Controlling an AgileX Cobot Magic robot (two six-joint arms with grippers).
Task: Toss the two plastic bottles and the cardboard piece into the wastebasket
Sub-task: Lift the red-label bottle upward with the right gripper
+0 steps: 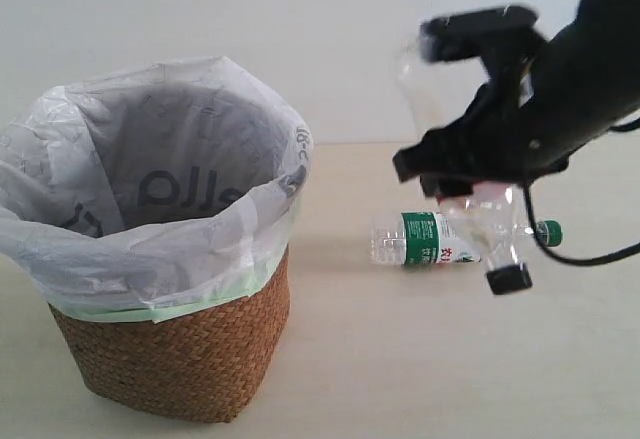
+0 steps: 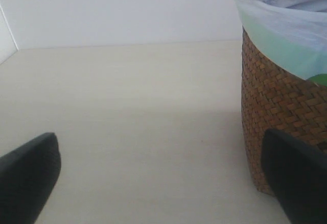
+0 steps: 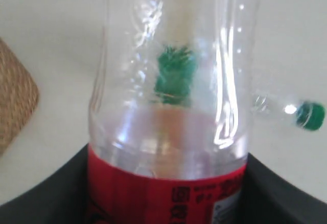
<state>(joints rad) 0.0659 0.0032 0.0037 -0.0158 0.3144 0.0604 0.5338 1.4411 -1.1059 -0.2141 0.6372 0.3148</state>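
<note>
On my screen the large bottle (image 1: 487,231) is clear plastic with a red label around its middle and a dark cap. It is up in the air on the right side of the scene, tilted with the cap end pointing down toward the desk (image 1: 400,359). The right tool (image 1: 455,99) is pinching it: in the right wrist view the two black fingers (image 3: 51,198) sit pressed against either side of the red label, and the clear body (image 3: 173,106) runs out ahead of them.

The slim bottle (image 1: 420,239) lies on its side on the desk, below and just behind the held one, with its green-and-white label facing me and its green cap at the right end. Through the wrist camera I see its cap end (image 3: 301,113) past the large bottle's side.

The basket (image 1: 180,359) stands near left on the desk, round brown wicker, lined with a crinkly white bag (image 1: 150,249) with dark lettering and a pale green edge folded over the rim. The held bottle is to the right of the rim, not over the opening.

The left tool (image 2: 161,183) is spread wide with nothing between its fingers, well above bare desk, with the basket's woven wall (image 2: 281,117) just beside one finger; I cannot tell whether they touch.
</note>
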